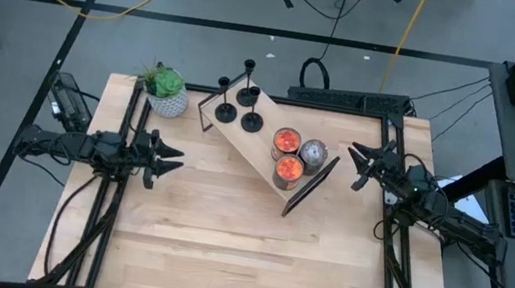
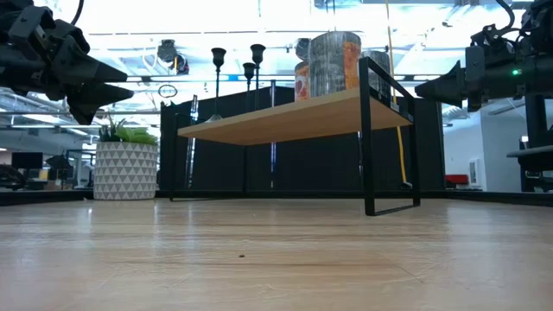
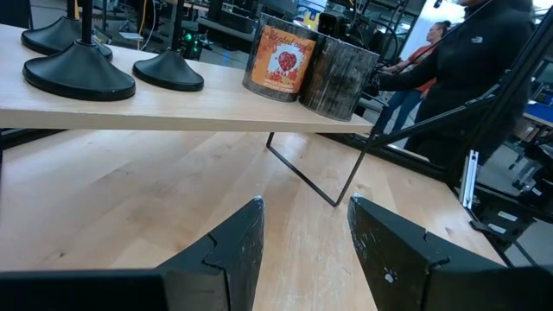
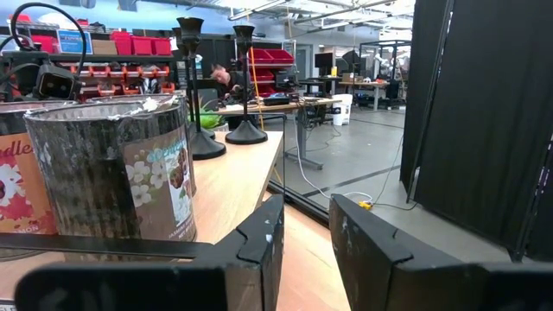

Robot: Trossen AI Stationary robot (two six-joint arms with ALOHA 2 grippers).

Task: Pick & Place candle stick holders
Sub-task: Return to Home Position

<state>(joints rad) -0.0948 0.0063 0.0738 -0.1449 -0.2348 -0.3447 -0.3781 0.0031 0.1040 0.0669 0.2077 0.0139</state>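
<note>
Light wood table carrying a shelf and a potted plant.
The shelf sits diagonally at the table's far middle on black metal legs. On its board, three black candle stick holders stand upright at the plant end, and three jars cluster at the other end. The plant is just beside the shelf.

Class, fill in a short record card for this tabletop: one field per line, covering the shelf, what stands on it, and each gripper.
shelf: wooden, on the table, set askew
potted plant: on the table, beside the shelf
shelf's plant end: three candle stick holders, upright
shelf's other end: three round jars
left gripper: jaws open, empty, off the shelf's left
right gripper: jaws open, empty, off the shelf's right
</note>
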